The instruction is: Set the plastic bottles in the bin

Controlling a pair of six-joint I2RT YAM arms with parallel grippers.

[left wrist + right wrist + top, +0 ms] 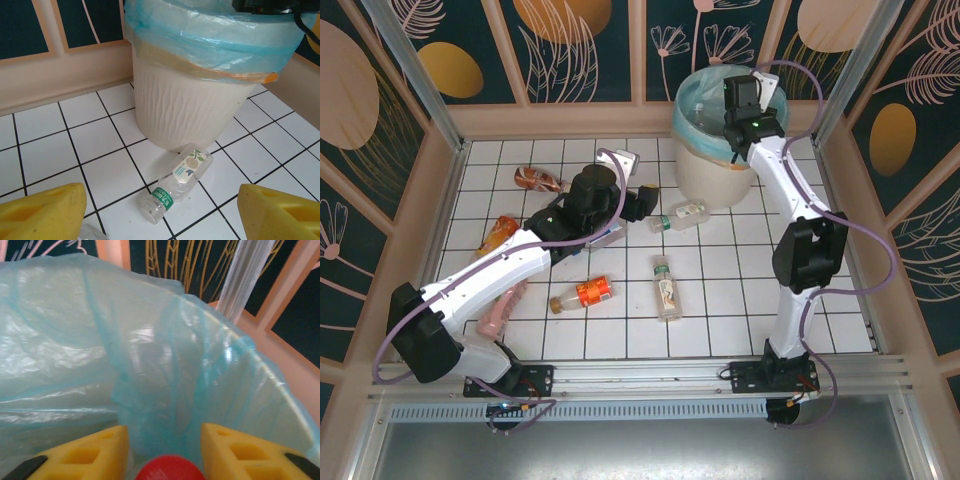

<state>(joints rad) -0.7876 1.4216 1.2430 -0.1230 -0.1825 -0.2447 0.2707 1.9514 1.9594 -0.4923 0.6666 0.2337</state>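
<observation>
Between the right jaws, red bottle cap (167,468), over the bin (705,172)

Right gripper (164,435): yellow fingers (85,455) stood apart. Red bottle cap (169,469): sat between the fingers, contact unclear. Bin (287,400): light blue bag liner (100,340) spread just beyond the fingertips, rim curving past the right finger.

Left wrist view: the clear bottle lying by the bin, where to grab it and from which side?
I'd grip the clear bottle across its labelled mid-body, from straight above. It lies flat on the tiles, neck toward the camera, base end close to the bin, so that end is crowded; the neck is narrow and tapered.
</observation>
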